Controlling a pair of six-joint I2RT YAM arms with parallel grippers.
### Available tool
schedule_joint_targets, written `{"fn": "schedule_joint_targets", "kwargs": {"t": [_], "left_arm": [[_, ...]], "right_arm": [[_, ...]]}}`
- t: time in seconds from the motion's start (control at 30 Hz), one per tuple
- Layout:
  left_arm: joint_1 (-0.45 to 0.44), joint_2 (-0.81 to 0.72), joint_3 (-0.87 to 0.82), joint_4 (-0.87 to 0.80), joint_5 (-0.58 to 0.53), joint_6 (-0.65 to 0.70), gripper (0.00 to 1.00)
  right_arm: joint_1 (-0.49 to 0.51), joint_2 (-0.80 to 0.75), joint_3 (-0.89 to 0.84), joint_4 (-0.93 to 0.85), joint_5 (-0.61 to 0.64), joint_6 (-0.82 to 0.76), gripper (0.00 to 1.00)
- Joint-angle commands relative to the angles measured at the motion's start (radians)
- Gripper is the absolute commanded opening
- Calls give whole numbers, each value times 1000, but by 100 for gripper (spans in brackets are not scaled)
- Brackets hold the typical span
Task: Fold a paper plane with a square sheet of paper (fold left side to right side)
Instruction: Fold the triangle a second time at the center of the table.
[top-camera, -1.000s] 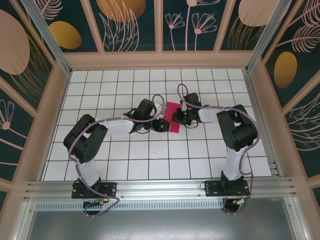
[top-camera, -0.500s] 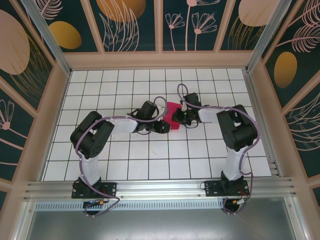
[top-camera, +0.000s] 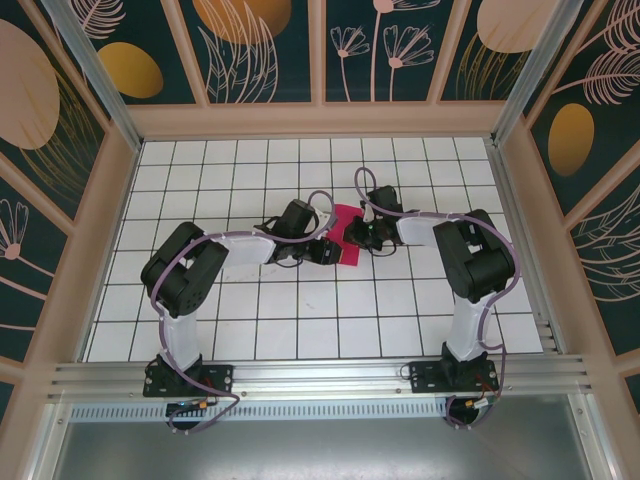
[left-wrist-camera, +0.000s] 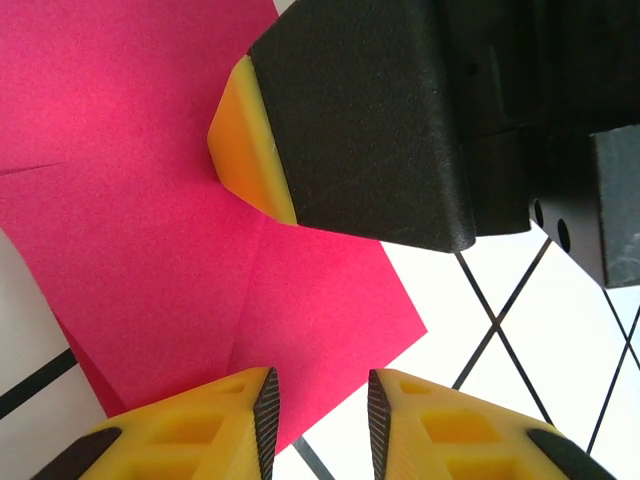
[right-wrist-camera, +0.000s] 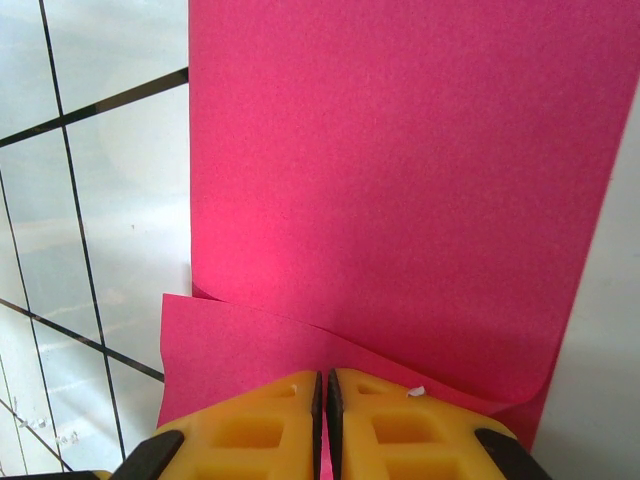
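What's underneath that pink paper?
The paper is folded over itself, so part of it rests on another layer of the same sheet. Around it shows the white tiled table. The tiles straight beneath are covered, so anything else there cannot be seen.

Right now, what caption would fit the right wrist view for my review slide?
Right gripper is at a curled layer of the pink paper over the white tiled table.

Top view: bright, even overhead light, sharp. White floor (top-camera: 300, 320) has only faint soft shadows under left arm (top-camera: 235, 248). Left wrist: pink paper (left-wrist-camera: 130, 220) ahead of left gripper (left-wrist-camera: 320, 405) crisp, saturated; its fingers (left-wrist-camera: 200, 430) a bit soft. Right wrist: floor left of right gripper (right-wrist-camera: 322, 400) glary, washed-out; grid lines (right-wrist-camera: 63, 125) bow slightly.
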Motion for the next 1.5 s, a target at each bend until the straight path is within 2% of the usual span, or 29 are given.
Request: {"fn": "schedule_joint_targets", "kwargs": {"t": [0.0, 0.43, 0.67, 1.2, 1.47], "left_arm": [[1, 12, 22, -3, 20, 20, 33], [0, 54, 33, -32, -80, 24, 32], [1, 57, 30, -38, -97, 24, 32], [1, 30, -50, 48, 45, -3, 32], [0, 16, -95, 55, 34, -11, 32]], "right_arm": [[2, 26, -32, -68, 42, -10, 16], [2, 24, -32, -72, 44, -11, 16], [2, 24, -31, -74, 46, -12, 15], [1, 19, -20, -62, 25, -17, 16], [1, 20, -14, -71, 31, -20, 16]]}}
